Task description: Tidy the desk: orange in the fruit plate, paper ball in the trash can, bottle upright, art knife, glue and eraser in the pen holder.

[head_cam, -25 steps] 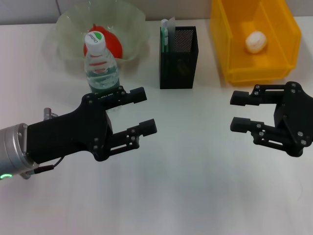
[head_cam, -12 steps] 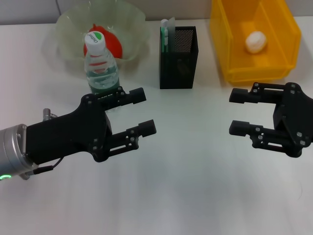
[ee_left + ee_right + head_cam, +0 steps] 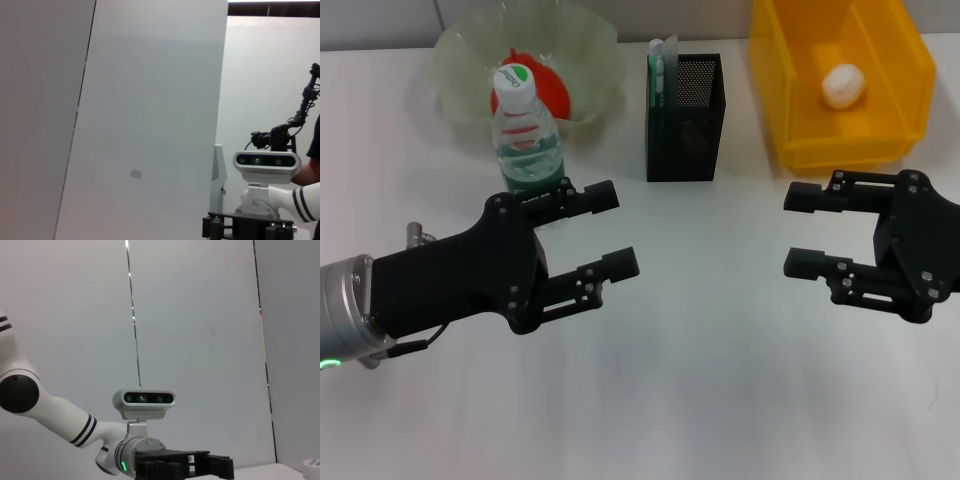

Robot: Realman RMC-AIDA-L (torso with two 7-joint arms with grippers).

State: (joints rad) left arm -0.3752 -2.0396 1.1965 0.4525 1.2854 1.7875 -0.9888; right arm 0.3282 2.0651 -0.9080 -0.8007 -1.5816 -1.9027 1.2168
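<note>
The orange (image 3: 552,88) lies in the clear fruit plate (image 3: 460,45) at the back left. The water bottle (image 3: 528,135) stands upright just in front of the plate. The black mesh pen holder (image 3: 685,115) stands at the back middle, with white and green items (image 3: 662,58) sticking out of it. The white paper ball (image 3: 844,85) lies in the yellow bin (image 3: 905,110) at the back right. My left gripper (image 3: 614,229) is open and empty, hovering in front of the bottle. My right gripper (image 3: 799,230) is open and empty, in front of the bin.
The two grippers face each other across bare white table (image 3: 710,330). The left wrist view shows a wall and my right arm's camera (image 3: 266,160). The right wrist view shows my left arm's camera (image 3: 143,398) and the bottle cap (image 3: 313,463) at its edge.
My right gripper has opened slightly wider. The left gripper and the objects have not moved.
</note>
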